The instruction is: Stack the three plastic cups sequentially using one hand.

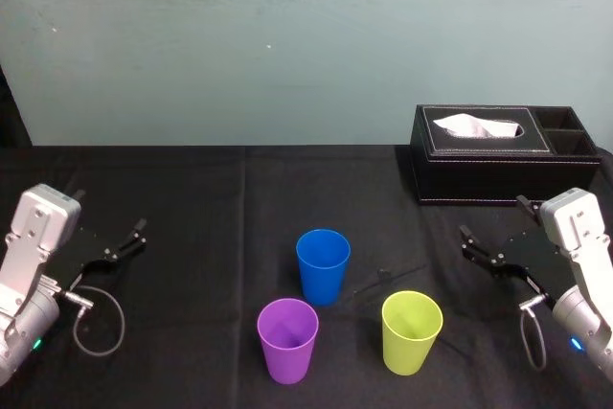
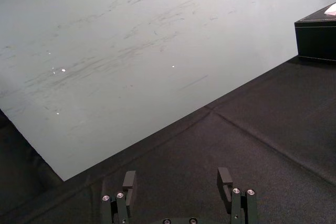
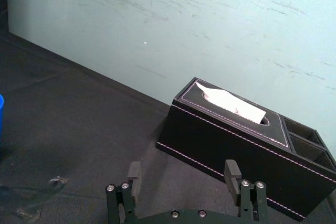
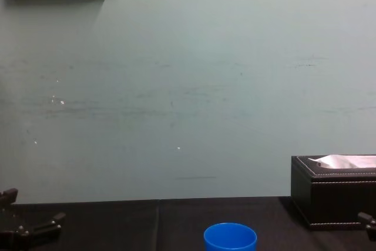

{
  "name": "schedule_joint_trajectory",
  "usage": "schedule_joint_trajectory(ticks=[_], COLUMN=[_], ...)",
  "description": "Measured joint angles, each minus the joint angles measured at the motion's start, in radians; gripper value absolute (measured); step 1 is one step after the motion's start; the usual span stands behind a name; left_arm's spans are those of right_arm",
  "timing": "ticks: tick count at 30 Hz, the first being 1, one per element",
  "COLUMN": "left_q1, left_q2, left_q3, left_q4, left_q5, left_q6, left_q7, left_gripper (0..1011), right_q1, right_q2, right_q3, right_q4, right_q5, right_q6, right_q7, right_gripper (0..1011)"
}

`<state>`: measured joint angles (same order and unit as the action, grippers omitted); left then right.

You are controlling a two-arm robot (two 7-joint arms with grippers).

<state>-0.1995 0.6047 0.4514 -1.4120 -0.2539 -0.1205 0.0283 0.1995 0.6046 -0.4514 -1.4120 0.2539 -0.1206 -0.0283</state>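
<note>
The left gripper [image 2: 177,179] hovers low over the desk [image 1: 192,198] near its left edge, pointing toward the back edge; its fingers stand wide apart with nothing between them. The right gripper [image 3: 182,170] hangs near the right edge in a matching pose, angled inward just in front of the tissue box [image 1: 498,150]; it too is spread wide and grips nothing.

There are three cups, one of each colour, all upright, mouth up and apart from one another: the blue cup [image 1: 323,265] near the desk's middle; the purple cup [image 1: 287,339] nearer the front edge, to its left; the yellow-green cup [image 1: 412,332] nearer the front edge, to its right. One black tissue box sits toward the back right corner.
</note>
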Motion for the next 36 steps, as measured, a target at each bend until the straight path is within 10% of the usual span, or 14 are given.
schedule_joint_trajectory(ticks=[36], left_q1=[0.0], left_q2=[0.0], left_q3=[0.0], left_q4=[0.0], left_q5=[0.0], left_q6=[0.0], left_q7=[0.0], left_gripper=[1000], right_q1=[0.0], right_q2=[0.0], right_q3=[0.0], right_q4=[0.0], right_q5=[0.0], right_q6=[0.0], right_q7=[0.0], right_gripper=[1003])
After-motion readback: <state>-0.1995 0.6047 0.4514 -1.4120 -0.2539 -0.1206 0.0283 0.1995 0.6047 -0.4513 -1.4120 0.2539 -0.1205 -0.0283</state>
